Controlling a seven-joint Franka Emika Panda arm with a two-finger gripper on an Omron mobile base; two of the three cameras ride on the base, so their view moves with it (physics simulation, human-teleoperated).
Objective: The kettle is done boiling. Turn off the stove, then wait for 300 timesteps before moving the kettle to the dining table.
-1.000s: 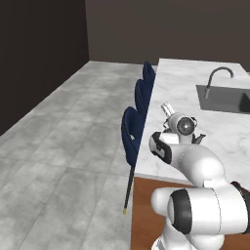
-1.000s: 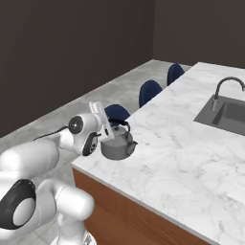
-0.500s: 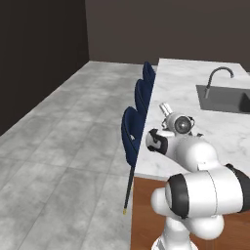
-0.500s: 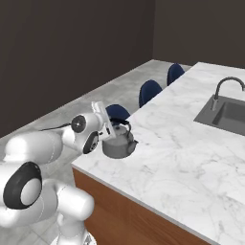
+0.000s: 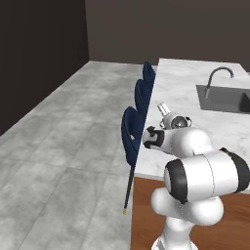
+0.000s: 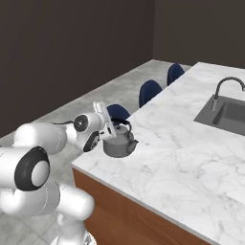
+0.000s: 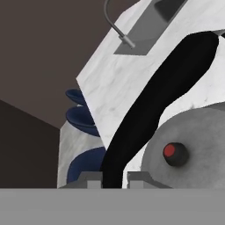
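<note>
In the left base view the arm reaches over the dining table, in the right base view the kettle is held above this bench's near corner, and in the hand view the gripper jaws pinch its black handle, so only lowering and release seem left.

The kettle was held just above the dining table, close to its near corner and beside the edge lined with chairs. The gripper was positioned at the kettle's handle, with the handle held between the two fingertips. The lid knob was seen just beside the handle's base. Three chairs were ranged in a row along the table's left edge, the nearest one just behind the kettle in the right base view. A sink was let into the table's far right part, well apart from the kettle, with a faucet at its left rim. The floor was spread to the left of the chairs.
</note>
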